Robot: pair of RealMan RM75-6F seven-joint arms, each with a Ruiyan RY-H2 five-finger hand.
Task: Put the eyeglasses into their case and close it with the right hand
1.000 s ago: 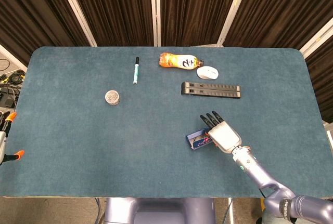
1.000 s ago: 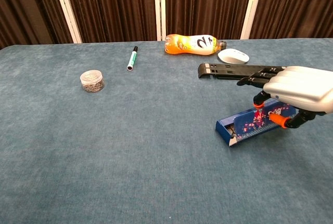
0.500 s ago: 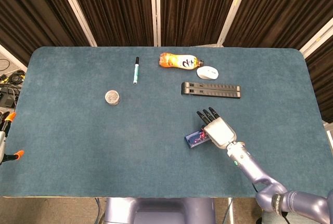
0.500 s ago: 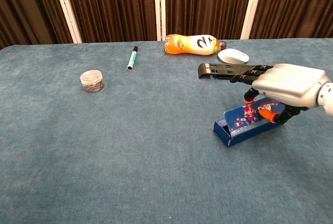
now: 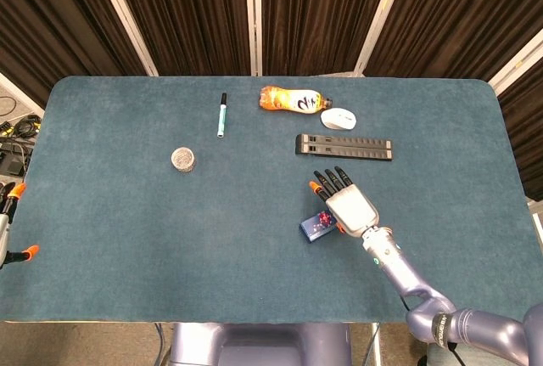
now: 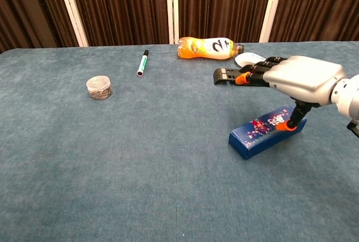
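Note:
The blue eyeglass case (image 6: 259, 136) lies flat on the teal table with its patterned lid down; it also shows as a small blue box (image 5: 315, 228) in the head view. My right hand (image 6: 298, 77) hovers over its right end with fingers stretched out toward the far left. Only the orange thumb tip (image 6: 289, 125) touches the lid. From above, the right hand (image 5: 347, 205) covers the case's right part. No eyeglasses are visible. The left hand is at the left edge of the head view.
An orange bottle (image 5: 291, 99), a white mouse (image 5: 339, 118) and a black folded stand (image 5: 344, 146) lie beyond the hand. A green marker (image 5: 222, 115) and a round tin (image 5: 183, 159) sit to the left.
The case lid has swung down from raised to flat. My right hand has shifted left and lifted, and its fingers have straightened above the case.

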